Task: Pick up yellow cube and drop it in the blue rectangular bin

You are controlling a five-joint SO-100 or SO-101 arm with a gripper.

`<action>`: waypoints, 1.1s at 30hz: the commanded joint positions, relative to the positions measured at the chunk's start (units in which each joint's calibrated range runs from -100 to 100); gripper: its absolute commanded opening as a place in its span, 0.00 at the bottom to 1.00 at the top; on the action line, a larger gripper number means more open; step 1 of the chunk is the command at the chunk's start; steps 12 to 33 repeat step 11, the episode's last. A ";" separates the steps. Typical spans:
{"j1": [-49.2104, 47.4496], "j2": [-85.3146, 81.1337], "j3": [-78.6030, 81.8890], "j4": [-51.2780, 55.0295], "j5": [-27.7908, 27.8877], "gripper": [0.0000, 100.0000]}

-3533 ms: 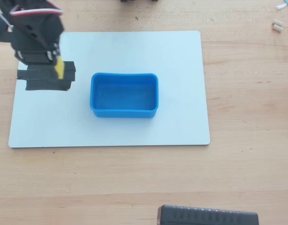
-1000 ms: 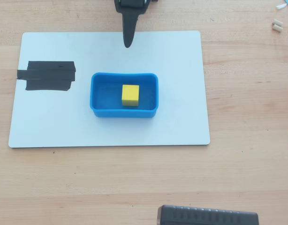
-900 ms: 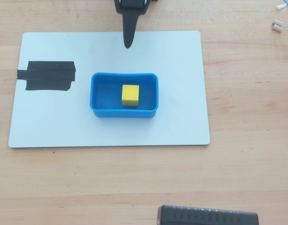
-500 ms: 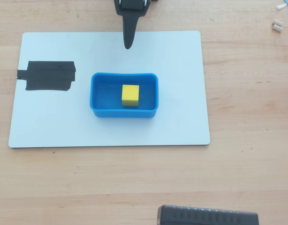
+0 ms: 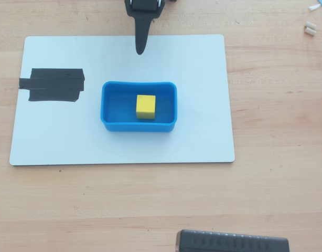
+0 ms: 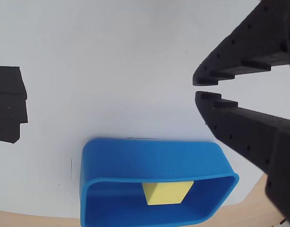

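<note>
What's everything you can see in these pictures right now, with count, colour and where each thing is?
yellow cube: one, bright yellow, inside the bin, near its middle.
blue rectangular bin: one, bright blue, centre of the white board.
white board: one, white, flat on the wooden table.
black tape: one patch, black, at the board's left edge in the overhead view.
wooden table: one, light wood.
dark object: one, black, bottom edge, cannot identify.
small pale pieces: a few, top right corner.
gripper: one, black, nearly closed, empty, above the board beyond the bin.

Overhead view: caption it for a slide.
Yellow cube sits inside the blue bin on a white board; empty gripper beyond it.
</note>
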 commanded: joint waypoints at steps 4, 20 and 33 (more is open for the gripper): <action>-0.04 -0.81 -0.17 -0.98 0.10 0.00; -0.30 -0.81 -0.17 -0.98 0.20 0.00; -0.30 -0.81 -0.17 -0.98 0.20 0.00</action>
